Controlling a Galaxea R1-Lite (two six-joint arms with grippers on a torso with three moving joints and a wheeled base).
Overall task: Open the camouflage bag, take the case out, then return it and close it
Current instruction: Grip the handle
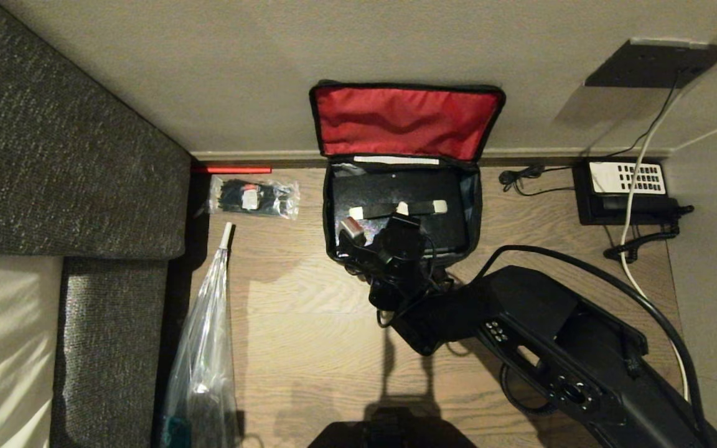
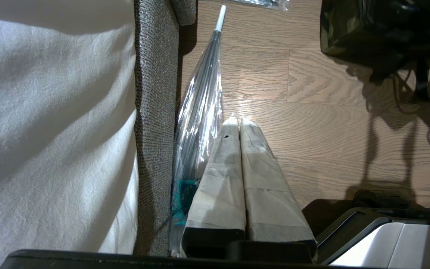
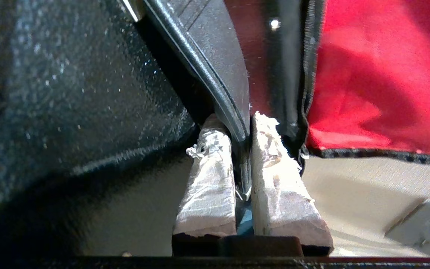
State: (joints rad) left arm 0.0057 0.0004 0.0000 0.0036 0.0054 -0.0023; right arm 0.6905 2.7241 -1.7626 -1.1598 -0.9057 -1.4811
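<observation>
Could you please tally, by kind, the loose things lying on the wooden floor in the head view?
Bags: 1, the camouflage bag, open.
Cases: 1, the case, inside it.
Telephones: 1.
Umbrellas: 1.
Plastic packets: 1.
Sticks: 1.
Total: 6.

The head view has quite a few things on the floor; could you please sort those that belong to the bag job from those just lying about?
Job:
- camouflage bag, lid open
- case inside it
- right gripper, shut on the case's handle

Lying about:
- desk telephone
- clear umbrella
- plastic packet
- red stick
- sofa
- left gripper, parked
</observation>
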